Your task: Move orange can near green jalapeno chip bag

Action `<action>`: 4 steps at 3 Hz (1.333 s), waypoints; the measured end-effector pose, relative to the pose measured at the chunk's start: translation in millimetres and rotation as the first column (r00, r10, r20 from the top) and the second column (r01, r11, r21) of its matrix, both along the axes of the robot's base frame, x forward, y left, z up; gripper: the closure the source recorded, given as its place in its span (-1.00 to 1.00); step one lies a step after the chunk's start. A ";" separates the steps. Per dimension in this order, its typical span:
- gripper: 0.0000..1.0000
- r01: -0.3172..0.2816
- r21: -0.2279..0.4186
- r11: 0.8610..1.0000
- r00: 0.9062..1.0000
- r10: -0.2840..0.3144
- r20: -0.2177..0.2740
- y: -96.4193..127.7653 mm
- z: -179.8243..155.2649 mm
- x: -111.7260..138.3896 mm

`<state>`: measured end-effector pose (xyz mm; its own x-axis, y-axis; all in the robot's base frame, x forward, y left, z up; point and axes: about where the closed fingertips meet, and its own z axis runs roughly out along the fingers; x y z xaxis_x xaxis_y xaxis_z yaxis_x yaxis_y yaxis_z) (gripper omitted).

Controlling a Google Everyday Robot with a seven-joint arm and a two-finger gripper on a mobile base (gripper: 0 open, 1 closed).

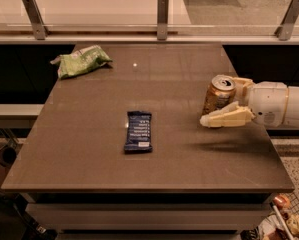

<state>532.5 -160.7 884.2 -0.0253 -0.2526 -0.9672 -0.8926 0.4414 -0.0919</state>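
The orange can [219,93] was being closed on by the gripper [221,102] at the right side of the table [164,159], so that it could be carried to the green chip bag [80,60] at the far left.

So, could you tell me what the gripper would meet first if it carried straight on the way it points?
The orange can: the gripper reaches in from the right, pointing left, and the can sits directly in its path. Whether they touch is unclear.

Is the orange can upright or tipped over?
Upright: silver top up. The gripper, at the right side of the table, has jaws closing on the orange can.
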 end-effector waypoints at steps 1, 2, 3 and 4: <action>-0.20 -0.004 0.000 1.000 1.000 0.004 0.000 2.4 0.3 0.1; 0.26 -0.009 0.000 1.000 1.000 0.009 0.001 4.8 0.7 0.2; 0.72 -0.013 0.000 1.000 1.000 0.013 0.001 7.2 1.0 0.2; 1.00 -0.017 0.001 1.000 1.000 0.017 0.001 9.6 1.3 0.3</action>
<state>532.7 -151.1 885.5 -0.0198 -0.2524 -0.9674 -0.8999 0.4260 -0.0927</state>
